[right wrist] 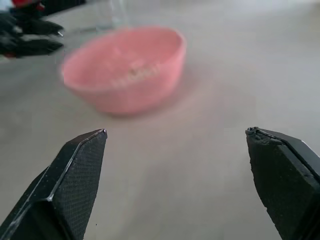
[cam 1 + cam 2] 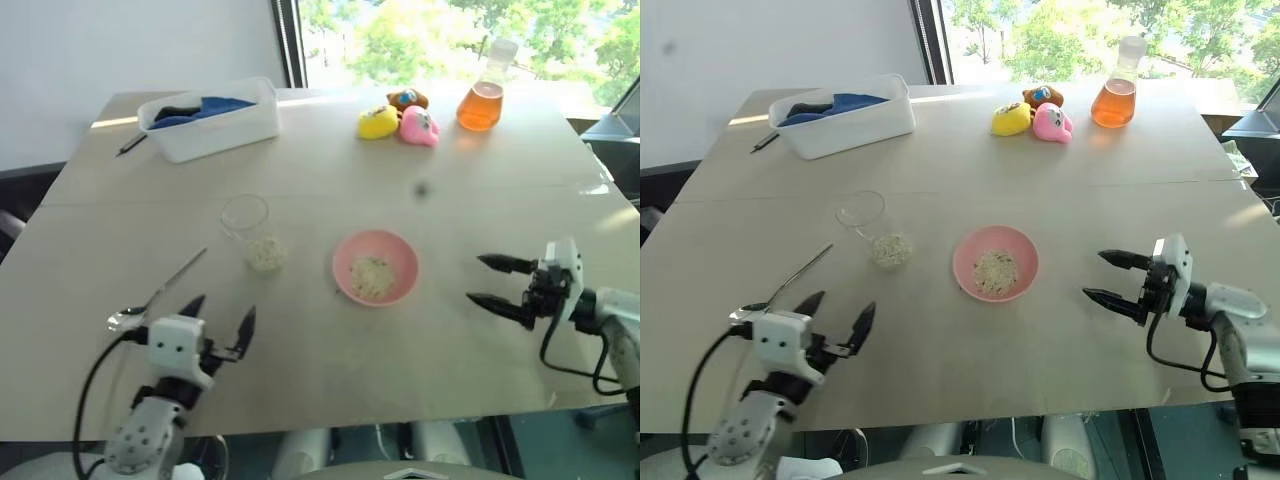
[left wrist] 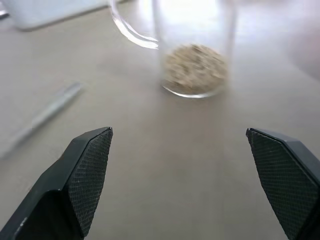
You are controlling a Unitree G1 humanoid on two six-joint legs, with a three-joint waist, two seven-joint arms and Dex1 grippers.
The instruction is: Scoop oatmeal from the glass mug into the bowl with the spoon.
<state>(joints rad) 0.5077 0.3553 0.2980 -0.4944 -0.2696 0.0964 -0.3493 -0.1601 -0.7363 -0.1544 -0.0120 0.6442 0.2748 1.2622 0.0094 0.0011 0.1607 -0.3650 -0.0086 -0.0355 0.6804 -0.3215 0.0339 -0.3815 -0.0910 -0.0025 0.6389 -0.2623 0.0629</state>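
From the left eye view, we saw the glass mug [image 2: 247, 222] left of centre on the pale table [image 2: 330, 160], oatmeal [image 2: 266, 253] heaped in its base. Just right of centre sat the pink bowl [image 2: 375, 266], a small scatter of flakes inside. The spoon [image 2: 160, 291] lay flat at lower left, its handle angled toward the mug. The left gripper [image 2: 222, 328] hovered at lower left just beside the spoon's oval end, fingers spread wide and holding nothing; the right gripper [image 2: 484, 282] hung at centre right, equally wide and empty, pointing at the bowl. Along the top we noted a white tub [image 2: 215, 125] at upper left, three soft toys [image 2: 400, 118] and a flask [image 2: 482, 95] of orange liquid at upper right.

The right eye view gave us the same layout.

In the left wrist view, we found the mug in the upper centre beyond the black fingers [image 3: 85, 172], with the spoon's handle (blurred) at middle left.

In the right wrist view, the bowl filled the upper left between and beyond the parted fingers [image 1: 75, 175], the other gripper dark in the top left corner.
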